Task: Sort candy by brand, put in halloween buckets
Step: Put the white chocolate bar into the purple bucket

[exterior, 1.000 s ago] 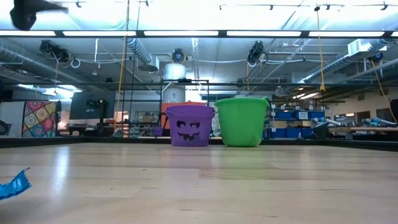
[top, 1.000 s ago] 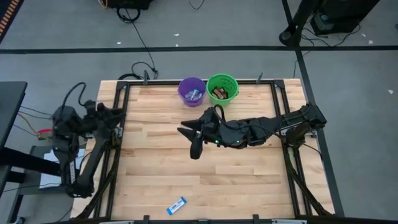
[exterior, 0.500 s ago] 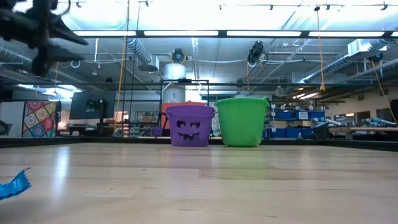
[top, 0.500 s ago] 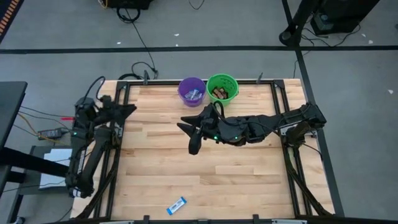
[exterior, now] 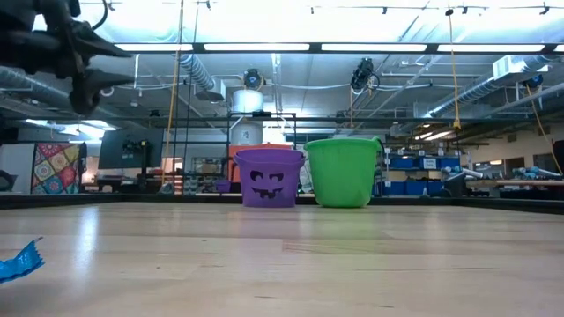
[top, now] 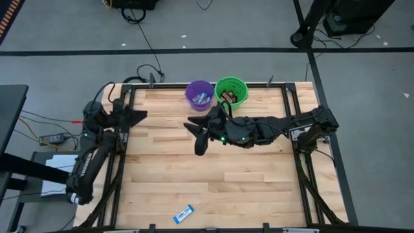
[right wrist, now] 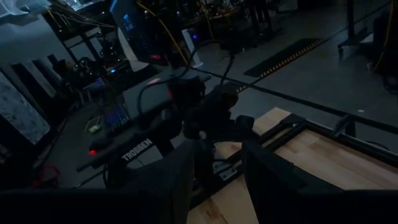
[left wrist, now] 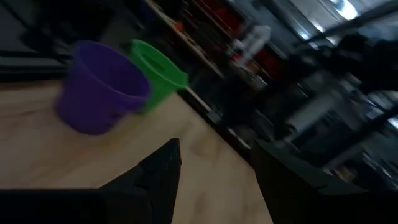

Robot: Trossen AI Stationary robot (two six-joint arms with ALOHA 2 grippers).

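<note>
The purple bucket point(top: 199, 94) and the green bucket point(top: 231, 91) stand side by side at the table's far edge. The purple one holds blue-wrapped candy and the green one holds brown-wrapped candy. One blue-and-white candy point(top: 184, 213) lies flat near the near edge and also shows in the low view point(exterior: 19, 260). My left gripper point(top: 138, 117) hangs open over the table's left edge, well above the wood point(exterior: 92, 66). It points level toward the buckets point(left wrist: 102, 93). My right gripper point(top: 196, 137) is open and empty, high over the table's middle, in front of the purple bucket.
A black metal frame point(top: 123, 149) runs round the wooden top. Cables and a small device point(top: 52, 138) lie off the left edge. Bare wood point(top: 213, 181) stretches between the buckets and the lone candy. The right wrist view shows the left arm point(right wrist: 205, 115).
My left gripper has swung in from beyond the table's left edge toward the table and come down. It has rolled a little and kept its fingers apart. The buckets and the candy have stayed where they were.
</note>
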